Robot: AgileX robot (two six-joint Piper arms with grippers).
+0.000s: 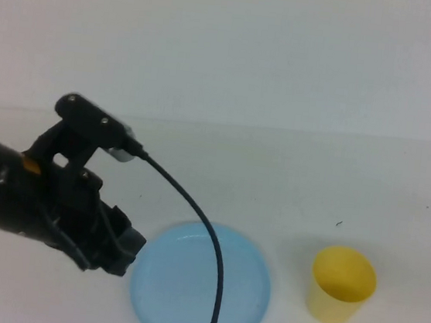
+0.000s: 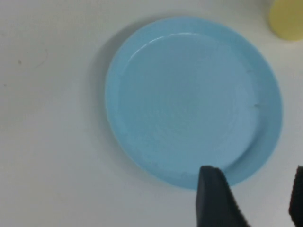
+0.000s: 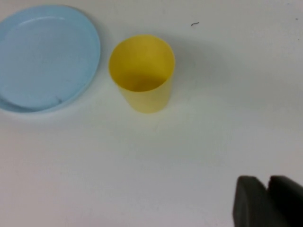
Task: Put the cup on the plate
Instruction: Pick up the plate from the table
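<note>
Left tool (image 2: 253, 198) open beside plate (image 2: 142, 156); cup (image 1: 341, 283) apart.

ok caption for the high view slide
Left gripper beside empty plate; cup upright on table to its right.

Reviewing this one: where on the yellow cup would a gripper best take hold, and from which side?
Probably across the yellow cup's wall just below its rim, coming from above on the right: it stands upright, mouth open, handleless, right of the blue plate. The right gripper is nearer; the left gripper hangs open by the plate.
</note>
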